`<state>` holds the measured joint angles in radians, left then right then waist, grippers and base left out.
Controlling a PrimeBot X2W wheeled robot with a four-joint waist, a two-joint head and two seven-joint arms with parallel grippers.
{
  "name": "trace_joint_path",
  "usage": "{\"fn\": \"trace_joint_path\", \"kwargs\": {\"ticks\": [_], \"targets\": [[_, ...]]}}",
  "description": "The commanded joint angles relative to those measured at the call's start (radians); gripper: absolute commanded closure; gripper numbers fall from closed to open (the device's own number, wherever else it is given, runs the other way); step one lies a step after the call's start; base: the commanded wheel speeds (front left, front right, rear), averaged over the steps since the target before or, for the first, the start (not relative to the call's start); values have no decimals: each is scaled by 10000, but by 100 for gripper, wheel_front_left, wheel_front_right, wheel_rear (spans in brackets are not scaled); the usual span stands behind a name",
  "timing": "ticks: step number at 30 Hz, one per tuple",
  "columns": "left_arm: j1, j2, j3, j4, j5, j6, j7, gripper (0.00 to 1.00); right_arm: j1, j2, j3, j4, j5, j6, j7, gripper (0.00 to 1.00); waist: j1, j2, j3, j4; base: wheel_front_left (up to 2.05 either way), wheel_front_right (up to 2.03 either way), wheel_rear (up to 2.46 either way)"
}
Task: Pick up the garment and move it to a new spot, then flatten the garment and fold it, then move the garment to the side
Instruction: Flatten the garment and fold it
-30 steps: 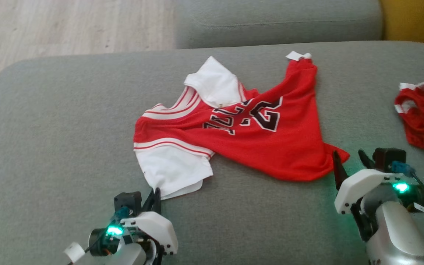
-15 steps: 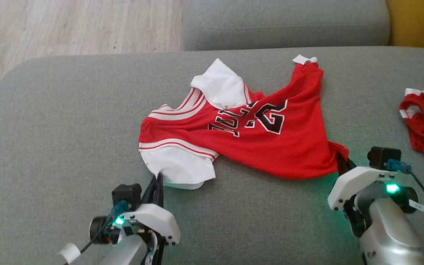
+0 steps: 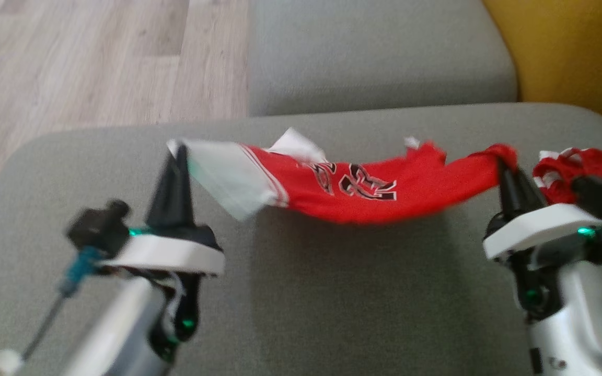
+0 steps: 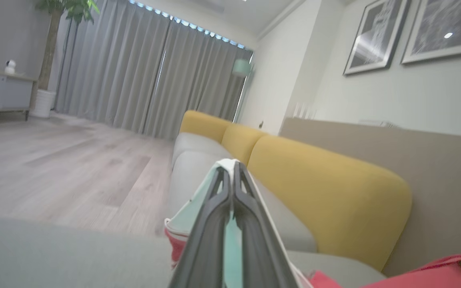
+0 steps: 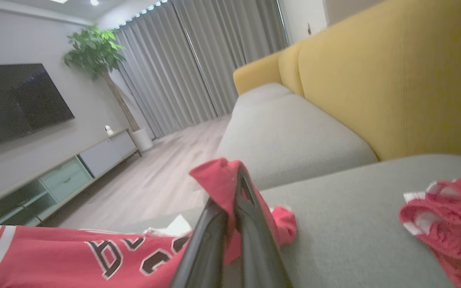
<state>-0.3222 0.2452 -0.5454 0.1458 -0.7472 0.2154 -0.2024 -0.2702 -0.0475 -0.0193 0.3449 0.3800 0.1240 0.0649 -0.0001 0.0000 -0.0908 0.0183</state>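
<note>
**Jersey pinched at both ends, strung above the seat**

Head view, near first. The grey seat cushion (image 3: pixel 332 292) at 6 o'clock carries a shadow under the cloth, so the garment looks to be off it. The frame is blurred, so I can't be sure the lowest edge clears.

The left tool (image 3: pixel 178 151) at 9 o'clock is clenched on the white sleeve edge, and its wrist view shows white cloth wrapped round the closed tips. The right tool (image 3: pixel 502 162) at 3 o'clock is clenched on a bunched red corner.

The garment (image 3: pixel 353 190) is a red jersey with white sleeves and black numbers. It spans the centre between the two tools and sags in the middle.

Judgement: the opposite ends are gripped so the cloth spreads under its own weight and can be carried and laid down flat. This is the pick-up-and-move step; flattening and folding are not yet done.

A second red garment (image 3: pixel 588 167) lies on the cushion at 3 o'clock, just behind the right tool, and could snag.

Farther off are another grey cushion (image 3: pixel 374 52) at 12 o'clock, a yellow backrest (image 3: pixel 567 52) at 1 o'clock and wood floor (image 3: pixel 97 62) at 11 o'clock.
</note>
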Motion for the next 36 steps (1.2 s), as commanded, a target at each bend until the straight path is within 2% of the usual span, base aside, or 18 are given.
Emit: {"fn": "trace_joint_path", "kwargs": {"ticks": [1,7,11,15,19,22,25,28,32,33,36], "targets": [[-541,579,716,-1355,1,163,58,100,-132,-160,178,-1511,357,67,400,100,1,0,-290,-100,0,0,0],[-1209,1663,1408,-4358,243,559,812,100,484,-172,-322,-5168,1024,67,1727,100,1,0,-636,-235,0,0,0],[-1953,2350,1662,-5748,519,768,1663,100,733,-126,-711,-7192,1127,67,2524,100,1,0,-717,-294,0,0,0],[-2714,2865,1751,-6306,644,776,2497,100,837,-85,-941,-8587,1049,67,3164,100,1,0,-640,-342,0,0,0],[-3215,3025,1711,-6123,567,726,3044,100,901,-60,-924,-9141,785,67,3733,100,1,0,-340,-359,0,0,0],[-3557,2963,1620,-5501,354,551,3287,100,771,-48,-759,-8832,562,67,4005,100,1,0,59,-340,0,0,0],[-4091,2999,1449,-4396,346,207,3470,100,169,-41,-591,-7951,352,67,4050,100,1,0,563,-355,0,0,0],[-5033,2923,1277,-3044,434,-189,3611,100,-1075,-35,-511,-6508,324,67,3942,100,1,0,1173,-392,0,0,0],[-7039,2683,1156,-872,980,-661,3327,100,-3735,-32,-544,-4064,-221,67,3253,100,1,0,2101,-409,0,0,0],[-7039,2683,1156,-872,980,-661,3327,100,-3735,-32,-544,-4064,-221,67,3253,100,1,0,2101,-409,0,0,0],[-8577,2374,1155,973,1431,-845,2752,100,-5796,-30,-707,-1989,-715,67,2265,100,1,0,2633,-405,0,0,0]]}}
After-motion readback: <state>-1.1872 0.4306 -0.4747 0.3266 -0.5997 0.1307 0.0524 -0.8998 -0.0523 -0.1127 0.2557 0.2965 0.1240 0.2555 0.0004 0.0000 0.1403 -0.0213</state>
